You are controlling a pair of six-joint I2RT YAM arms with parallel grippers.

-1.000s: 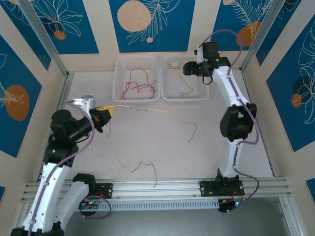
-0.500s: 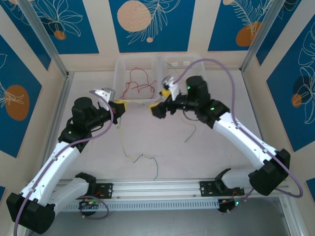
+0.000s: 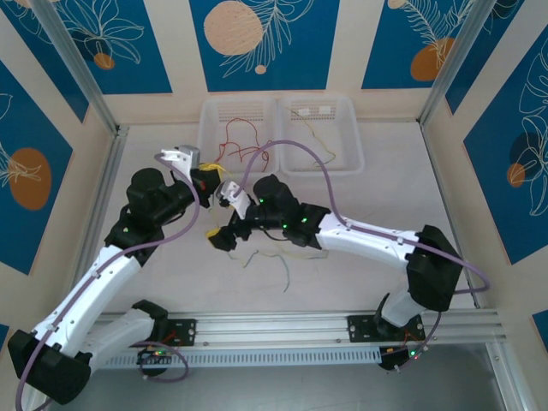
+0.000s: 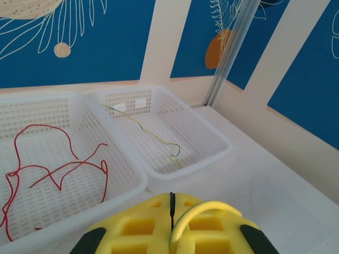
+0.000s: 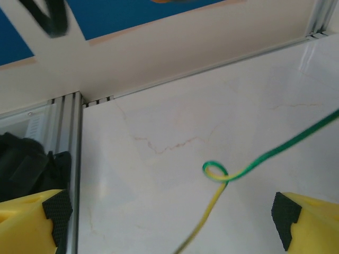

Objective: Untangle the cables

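Left gripper [image 4: 170, 233] pinched shut on a yellow cable [image 4: 204, 209], anchoring it. Right gripper [image 5: 169, 214] jaws fully apart, empty, straddling a loop [image 5: 214, 172], probably to grab there.

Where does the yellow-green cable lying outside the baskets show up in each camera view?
Top external: the yellow-green cable trails across the table, lower centre, near the right gripper.
Left wrist: bottom centre, a yellow loop of it arches from the shut left gripper.
Right wrist: centre-right, a small curl, yellow turning green.
Shared landmark: the pale table under it.
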